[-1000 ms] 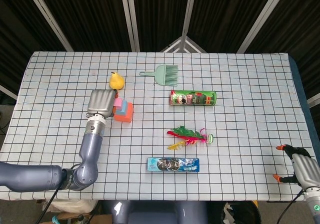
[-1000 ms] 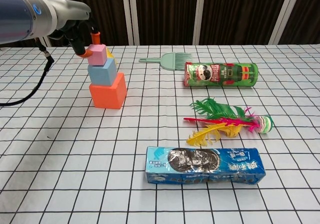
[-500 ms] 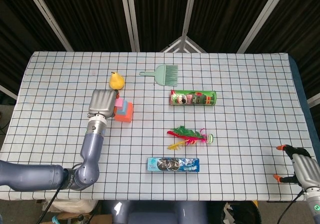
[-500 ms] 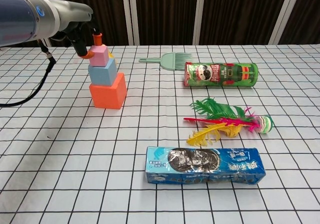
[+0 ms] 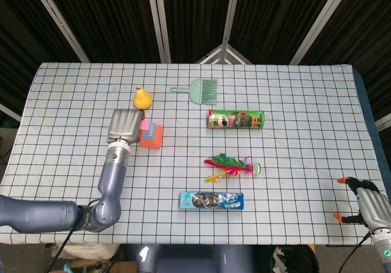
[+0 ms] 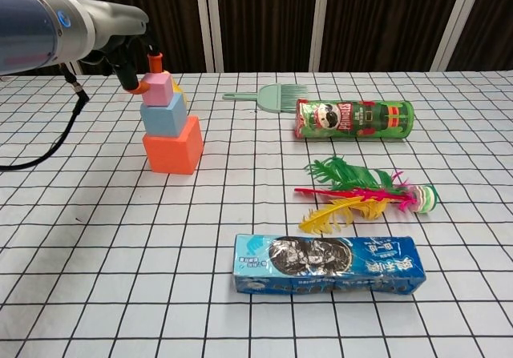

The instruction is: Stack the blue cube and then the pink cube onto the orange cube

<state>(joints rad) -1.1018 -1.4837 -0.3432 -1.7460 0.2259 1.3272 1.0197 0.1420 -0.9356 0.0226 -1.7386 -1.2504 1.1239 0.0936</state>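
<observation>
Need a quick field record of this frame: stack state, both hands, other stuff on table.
stack: pink cube on blue cube on orange cube
left robot hand: at the pink cube, fingertips touching it; grip unclear
right robot hand: near table's right front corner, holding nothing
other items: pear, green brush, chips can, feather toy, cookie box

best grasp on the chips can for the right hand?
Judging by its pose, grip the chips can around mid-body from above. It lies on its side, long axis left-right, so fingers can close across its round width, front and back. The comb lies just behind its left end, so stay central.
</observation>
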